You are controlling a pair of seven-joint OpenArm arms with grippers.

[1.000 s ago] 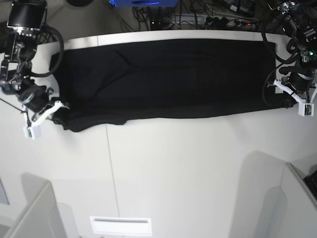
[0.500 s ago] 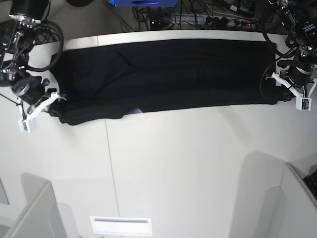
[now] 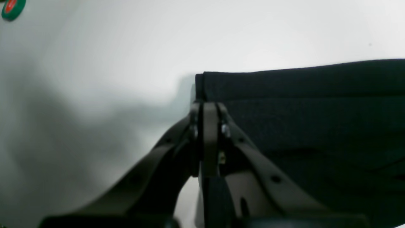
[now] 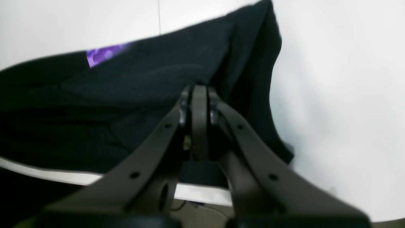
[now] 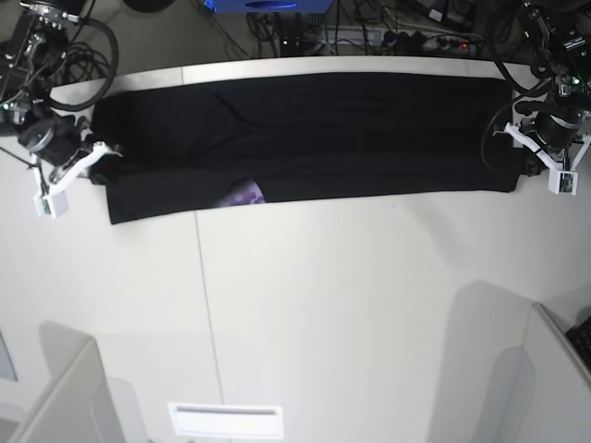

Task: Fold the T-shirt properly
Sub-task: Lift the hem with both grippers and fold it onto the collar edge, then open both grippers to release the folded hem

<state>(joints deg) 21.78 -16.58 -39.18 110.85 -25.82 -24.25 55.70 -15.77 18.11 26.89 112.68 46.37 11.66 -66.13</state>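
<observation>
Both of my grippers are clamping the T-shirt [image 5: 305,138], one at each end, and it is lying in a long black band across the far part of the white table [image 5: 369,305]. Going from the left of the base view, my right gripper [image 5: 95,166] is pinching black cloth, jaws pressed together on it at that end's edge. Next along the near hem, a small purple patch of print [image 5: 243,195] is peeking out. Over at the far right, my left gripper [image 5: 528,164] is squeezing the folded corner there, jaws tight on the fabric.
</observation>
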